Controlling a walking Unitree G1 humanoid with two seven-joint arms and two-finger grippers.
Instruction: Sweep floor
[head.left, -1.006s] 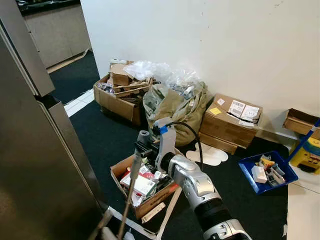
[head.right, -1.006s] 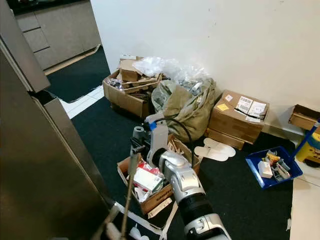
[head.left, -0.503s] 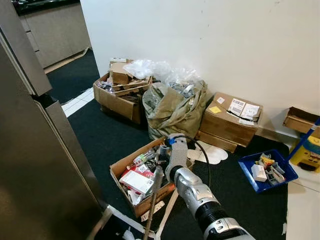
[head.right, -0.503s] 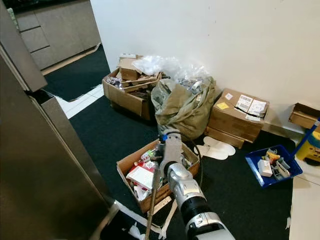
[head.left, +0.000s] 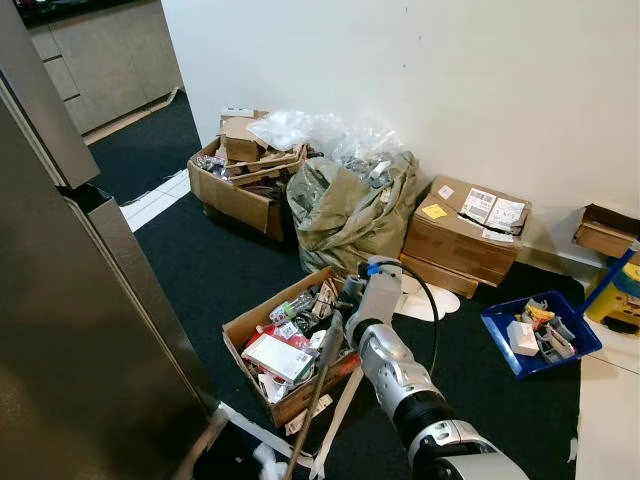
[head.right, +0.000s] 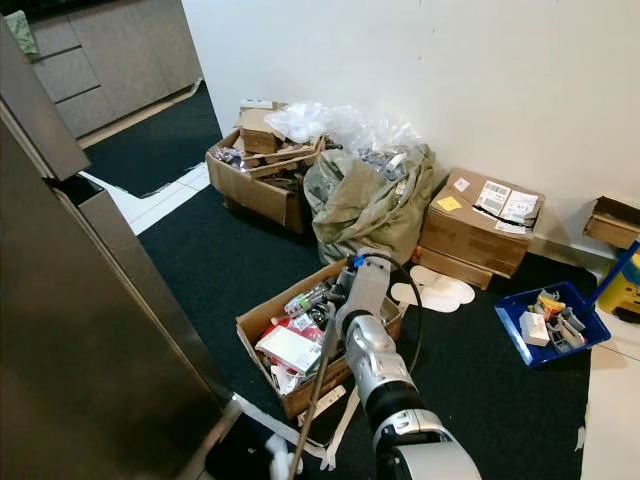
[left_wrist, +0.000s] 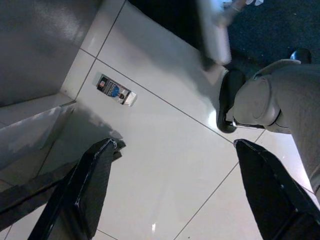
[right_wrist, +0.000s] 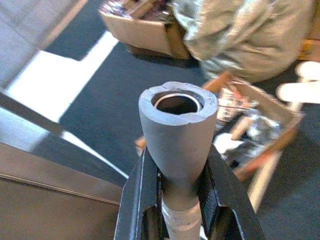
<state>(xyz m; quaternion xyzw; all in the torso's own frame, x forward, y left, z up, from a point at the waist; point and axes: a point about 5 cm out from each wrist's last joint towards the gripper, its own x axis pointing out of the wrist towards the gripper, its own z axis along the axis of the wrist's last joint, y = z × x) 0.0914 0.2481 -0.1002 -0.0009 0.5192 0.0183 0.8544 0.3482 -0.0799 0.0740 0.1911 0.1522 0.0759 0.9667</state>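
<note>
Right arm (head.left: 405, 385) reaches forward, its gripper (head.left: 335, 325) clamped on a grey broom handle (head.left: 310, 395) slanting down over an open cardboard box (head.left: 290, 345) on dark carpet (head.left: 220, 275). Olive sack (head.left: 345, 210), blue tray (head.left: 540, 335) near the wall (head.left: 420, 70).

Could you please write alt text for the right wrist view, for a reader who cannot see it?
The right gripper is shut on a grey broom handle, whose hollow end points at the camera. Behind it, blurred, lie dark carpet, an open cardboard box of clutter and an olive sack.
</note>
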